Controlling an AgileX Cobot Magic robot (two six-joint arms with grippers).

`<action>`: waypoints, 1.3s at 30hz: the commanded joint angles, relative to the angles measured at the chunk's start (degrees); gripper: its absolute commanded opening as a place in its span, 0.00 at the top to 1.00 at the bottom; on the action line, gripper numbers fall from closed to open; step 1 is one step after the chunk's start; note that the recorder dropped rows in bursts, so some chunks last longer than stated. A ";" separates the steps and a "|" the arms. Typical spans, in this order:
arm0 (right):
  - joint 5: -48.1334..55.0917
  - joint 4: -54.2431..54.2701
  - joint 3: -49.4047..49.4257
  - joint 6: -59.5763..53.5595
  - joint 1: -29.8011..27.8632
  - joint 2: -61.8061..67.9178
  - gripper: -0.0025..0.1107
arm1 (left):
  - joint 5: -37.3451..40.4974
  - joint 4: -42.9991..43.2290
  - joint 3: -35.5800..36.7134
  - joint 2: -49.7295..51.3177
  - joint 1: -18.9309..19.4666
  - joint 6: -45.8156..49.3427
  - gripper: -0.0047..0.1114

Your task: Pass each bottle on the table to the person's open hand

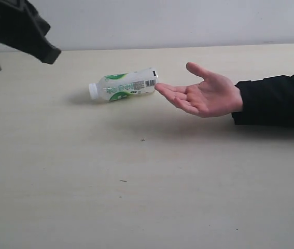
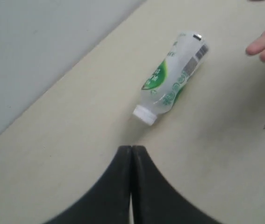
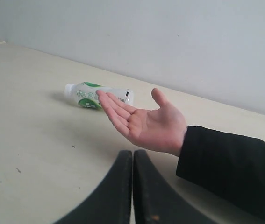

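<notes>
- Small clear plastic bottle with white cap and white-and-green label (image 1: 123,85): lies on its side on pale beige wood-look table (image 1: 136,202), cap toward left of exterior view, base toward person.
- Bare light-skinned hand (image 1: 206,96) on arm in black sleeve (image 1: 276,98): palm up, fingers extended, thumb apart, holding nothing; fingertips near bottle base, not touching in left wrist view.
- Black left gripper (image 2: 131,154): fingers pressed together, gripping nothing, short of bottle cap.
- Black right gripper (image 3: 132,156): fingers pressed together, gripping nothing, well away from person's wrist.

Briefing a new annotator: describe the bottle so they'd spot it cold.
On the pale beige table, find the open hand on a black-sleeved arm. Just beyond its fingertips the bottle lies on its side, white cap pointing away from the hand; green-and-white label, the only bottle in view.
</notes>
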 commanded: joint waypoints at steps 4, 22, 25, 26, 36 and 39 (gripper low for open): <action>-0.64 -0.20 0.25 -0.30 0.07 -0.25 0.97 | 9.31 -6.35 -19.72 21.46 0.02 19.29 0.96; -0.64 -0.20 0.25 -0.30 0.07 -0.25 0.97 | 22.49 -19.52 -49.95 50.85 3.82 53.81 0.96; -0.64 -0.20 0.25 -0.30 0.07 -0.25 0.97 | 18.95 -19.52 -49.95 51.96 4.11 53.83 0.96; -0.64 -0.20 0.25 -0.30 0.07 -0.25 0.97 | 17.90 -19.52 -49.95 52.25 4.11 53.83 0.95; -0.64 -0.20 0.25 -0.30 0.07 -0.25 0.97 | 11.46 -19.52 -49.95 53.64 4.11 53.83 0.39; -0.64 -0.20 0.25 -0.30 0.07 -0.25 0.97 | 11.32 -19.52 -49.95 53.73 4.11 52.77 0.36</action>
